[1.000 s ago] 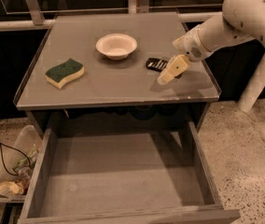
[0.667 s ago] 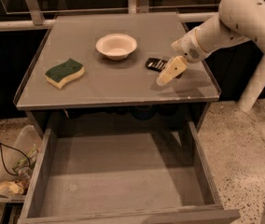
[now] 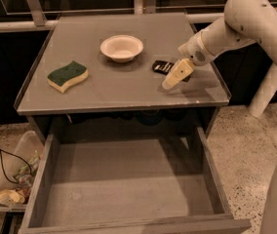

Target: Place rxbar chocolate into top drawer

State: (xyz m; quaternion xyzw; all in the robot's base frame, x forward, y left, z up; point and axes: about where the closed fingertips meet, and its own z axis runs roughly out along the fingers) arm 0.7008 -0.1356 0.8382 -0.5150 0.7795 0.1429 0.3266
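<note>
The rxbar chocolate (image 3: pixel 161 66), a small black wrapper with pale lettering, lies flat on the grey table top (image 3: pixel 128 89) right of the bowl. My gripper (image 3: pixel 172 79) hangs low over the table just right of and in front of the bar, its cream fingers (image 3: pixel 177 73) pointing down-left, partly covering the bar's right end. The top drawer (image 3: pixel 124 194) is pulled out wide below the table, its flat grey bottom bare.
A white bowl (image 3: pixel 121 48) stands at the table's middle back. A green-and-yellow sponge (image 3: pixel 68 76) lies at the left. A bin with rubbish (image 3: pixel 14 189) and a black cable sit on the floor left of the drawer.
The gripper has shifted slightly down toward the table beside the bar. The bar, bowl, sponge and drawer have not moved.
</note>
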